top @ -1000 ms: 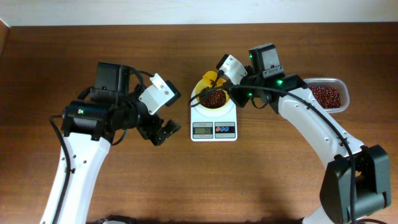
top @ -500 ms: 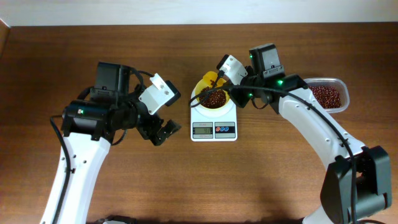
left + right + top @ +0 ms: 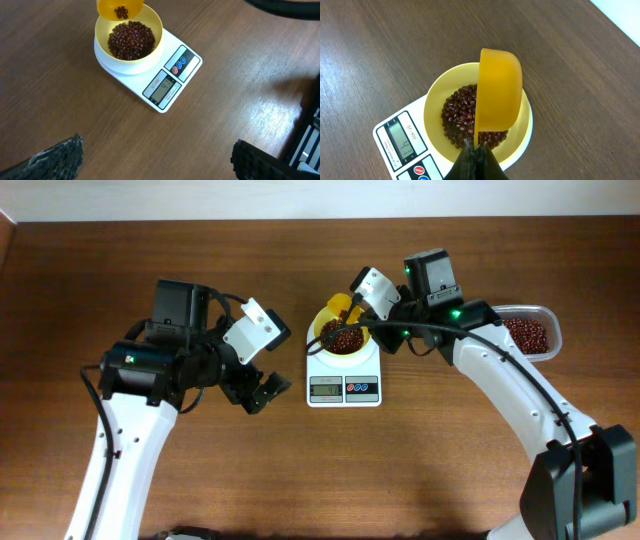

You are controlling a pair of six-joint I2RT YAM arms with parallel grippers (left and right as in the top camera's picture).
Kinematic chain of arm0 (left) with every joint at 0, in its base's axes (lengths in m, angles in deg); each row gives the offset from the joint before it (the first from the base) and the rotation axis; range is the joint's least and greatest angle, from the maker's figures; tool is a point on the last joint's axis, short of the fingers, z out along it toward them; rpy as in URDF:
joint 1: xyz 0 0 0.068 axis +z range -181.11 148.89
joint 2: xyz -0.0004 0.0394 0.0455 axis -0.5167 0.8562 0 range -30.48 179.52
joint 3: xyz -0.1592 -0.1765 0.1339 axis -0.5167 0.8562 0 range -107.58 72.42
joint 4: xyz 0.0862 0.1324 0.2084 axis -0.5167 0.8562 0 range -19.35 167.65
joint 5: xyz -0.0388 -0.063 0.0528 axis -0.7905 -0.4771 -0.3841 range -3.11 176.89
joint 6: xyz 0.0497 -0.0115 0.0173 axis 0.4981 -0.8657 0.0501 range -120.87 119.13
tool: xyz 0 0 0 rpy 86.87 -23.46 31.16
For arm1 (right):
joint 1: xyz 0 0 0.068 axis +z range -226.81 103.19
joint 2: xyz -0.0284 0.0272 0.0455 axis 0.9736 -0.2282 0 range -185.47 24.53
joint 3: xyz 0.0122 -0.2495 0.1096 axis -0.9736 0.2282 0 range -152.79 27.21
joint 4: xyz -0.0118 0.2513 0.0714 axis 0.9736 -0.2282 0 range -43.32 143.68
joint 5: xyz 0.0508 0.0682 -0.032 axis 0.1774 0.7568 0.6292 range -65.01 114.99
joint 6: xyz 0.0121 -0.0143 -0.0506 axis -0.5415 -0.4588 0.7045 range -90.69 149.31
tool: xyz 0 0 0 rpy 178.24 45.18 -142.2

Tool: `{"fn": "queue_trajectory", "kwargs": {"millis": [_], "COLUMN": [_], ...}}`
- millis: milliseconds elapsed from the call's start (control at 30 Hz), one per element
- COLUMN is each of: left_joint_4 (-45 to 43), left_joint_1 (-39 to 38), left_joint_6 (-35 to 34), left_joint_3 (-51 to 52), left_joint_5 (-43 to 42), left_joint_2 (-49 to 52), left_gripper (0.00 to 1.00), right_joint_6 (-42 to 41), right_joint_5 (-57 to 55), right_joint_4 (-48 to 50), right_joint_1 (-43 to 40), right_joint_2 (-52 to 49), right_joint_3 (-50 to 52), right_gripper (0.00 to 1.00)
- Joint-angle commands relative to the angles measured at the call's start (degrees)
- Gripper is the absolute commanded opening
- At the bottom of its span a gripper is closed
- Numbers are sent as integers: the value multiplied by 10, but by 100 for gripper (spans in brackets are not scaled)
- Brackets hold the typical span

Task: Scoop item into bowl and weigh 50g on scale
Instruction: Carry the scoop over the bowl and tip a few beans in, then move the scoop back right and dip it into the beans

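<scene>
- The right gripper's fingers (image 3: 470, 157) are pressed together on the handle of the yellow scoop (image 3: 500, 95). Only their dark tips show at the bottom of the right wrist view.
- The left gripper's fingers (image 3: 60, 157) are spread wide with nothing between them. The left gripper (image 3: 268, 390) hangs over bare table (image 3: 200, 480), near the scale's left side and apart from it.
- The scale (image 3: 192, 55) sits mid-table, and the pale yellow bowl (image 3: 103, 42) rests squarely on its platform.
- The red-brown beans (image 3: 131, 40) cover the bowl's floor in a fair heap that sits below the rim.
- The right gripper (image 3: 358, 320) holds the scoop tipped steeply over the bowl's far edge, mouth toward the beans. A few beans cling inside the scoop in the left wrist view.
- The scale's display (image 3: 162, 90) is lit. I read its first digit as a 4, but I cannot make out the rest with any confidence.
- My judgement is that the weighing is well along and a little short of 50g, so what remains is a careful top-up.
- The supply is at hand, since the clear tub (image 3: 520, 309) to the right holds plenty of beans.
- I would add beans in small shakes while watching the display, because a full scoop could overshoot the target.
</scene>
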Motion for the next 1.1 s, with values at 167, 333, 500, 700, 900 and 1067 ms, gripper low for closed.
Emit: {"fn": "queue_trajectory", "kwargs": {"millis": [167,333,500,700,900,1067], "left_joint_4": [1,1,1,1,1,1], "left_joint_1": [2,2,2,2,2,2], "left_joint_6": [9,9,9,9,9,9], "left_joint_3": [2,2,2,2,2,2], "left_joint_5": [0,0,0,0,0,0], "left_joint_2": [3,3,3,3,3,3], "left_gripper": [99,99,99,99,99,99], "right_joint_6": [32,32,30,-29,-87,-181], "right_joint_5": [-124,-124,-124,-192,-266,-267], "right_joint_4": [-1,2,6,12,-63,-119], "right_joint_1": [50,52,47,-73,-276,-335], "right_joint_2": [18,19,34,84,69,-27], "right_joint_3": [-2,-3,-10,-11,-11,-9], "right_gripper": [4,4,4,4,4,4]}}
